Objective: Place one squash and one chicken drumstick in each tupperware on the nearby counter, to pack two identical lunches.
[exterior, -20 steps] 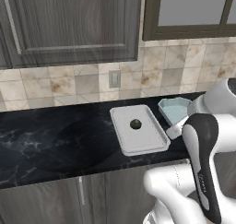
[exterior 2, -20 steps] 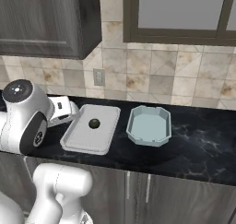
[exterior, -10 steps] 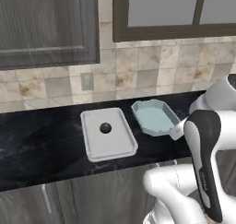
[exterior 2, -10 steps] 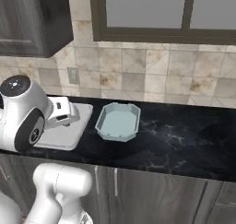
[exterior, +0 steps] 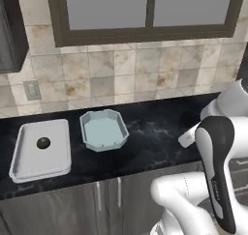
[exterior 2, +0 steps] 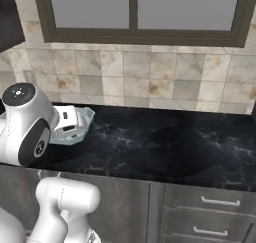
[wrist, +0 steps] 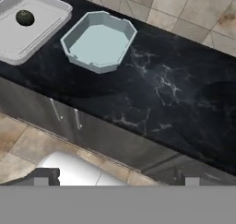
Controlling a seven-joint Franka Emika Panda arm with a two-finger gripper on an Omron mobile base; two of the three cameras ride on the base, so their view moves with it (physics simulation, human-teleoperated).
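A white rectangular tupperware (exterior: 29, 164) (wrist: 44, 27) lies on the black counter (exterior: 155, 137) (wrist: 175, 94), and one dark green squash (exterior: 43, 142) (wrist: 25, 18) sits inside it. To its right stands the pale-blue octagonal tupperware (exterior: 103, 130) (wrist: 99, 39) (exterior 2: 86, 118), with nothing in it. My gripper (wrist: 116, 180) hangs open in front of the counter edge, above the floor, right of and apart from both containers, with nothing between its fingers. The chicken drumstick is out of view.
A tiled backsplash with a wall outlet (exterior: 32, 90) runs behind the counter, under a dark-framed window (exterior: 145, 11). Dark cabinet doors (wrist: 64, 119) sit below the worktop, with drawers (exterior 2: 220, 214) further right. A long bare stretch of counter (exterior 2: 175, 142) lies right of the containers.
The whole scene has slid left in both base views: the base has driven right along the counter. The tupperwares and the squash kept their places; the arm holds the same pose.
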